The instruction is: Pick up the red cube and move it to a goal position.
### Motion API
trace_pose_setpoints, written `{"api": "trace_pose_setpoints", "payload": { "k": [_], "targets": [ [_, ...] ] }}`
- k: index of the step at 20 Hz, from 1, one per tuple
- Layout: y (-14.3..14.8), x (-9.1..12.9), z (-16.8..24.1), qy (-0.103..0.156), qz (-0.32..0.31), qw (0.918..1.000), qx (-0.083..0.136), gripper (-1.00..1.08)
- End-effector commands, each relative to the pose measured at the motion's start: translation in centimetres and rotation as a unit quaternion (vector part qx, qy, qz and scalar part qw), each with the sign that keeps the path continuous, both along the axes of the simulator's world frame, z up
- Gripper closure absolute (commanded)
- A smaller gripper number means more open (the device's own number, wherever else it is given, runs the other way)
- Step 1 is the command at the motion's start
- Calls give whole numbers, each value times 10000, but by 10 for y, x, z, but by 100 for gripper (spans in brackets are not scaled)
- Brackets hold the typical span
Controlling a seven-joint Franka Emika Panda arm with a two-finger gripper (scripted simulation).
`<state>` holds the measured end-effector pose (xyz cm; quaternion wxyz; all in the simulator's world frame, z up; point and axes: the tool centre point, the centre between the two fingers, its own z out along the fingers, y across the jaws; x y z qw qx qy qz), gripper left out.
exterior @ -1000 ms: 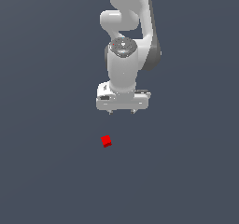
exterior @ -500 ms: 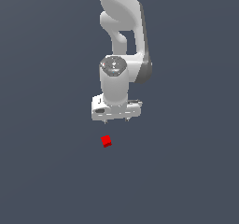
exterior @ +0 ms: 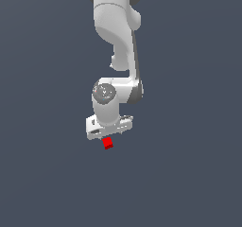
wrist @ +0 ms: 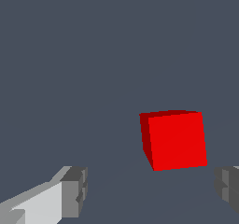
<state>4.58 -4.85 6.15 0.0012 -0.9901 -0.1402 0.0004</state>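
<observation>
In the exterior view the white robot gripper hangs low over the flat dark grey-blue floor, and the tiny bright red plain cube lies on that floor at about 6 o'clock of the gripper's body, just beneath it. The fingertips are hidden here.

In the wrist view the red cube sits apart from both grey finger pads — jaws spread wide, holding nothing. It lies nearer one pad, so I judge the gripper should centre over the cube, descend squarely, then close.

No containers appear anywhere.
</observation>
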Motion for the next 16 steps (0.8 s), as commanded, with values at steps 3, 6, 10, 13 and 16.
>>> {"api": "trace_pose_setpoints", "payload": {
  "k": [3, 6, 10, 13, 16],
  "targets": [
    [-10, 12, -23, -7, 289, 9996, -4, -92],
    [-14, 18, -33, -7, 413, 9991, -8, -92],
    [-17, 23, -41, -7, 512, 9987, -10, -92],
    [-18, 25, -43, -7, 540, 9985, -11, -92],
    [-17, 25, -42, -7, 532, 9986, -11, -92]
  ]
}}
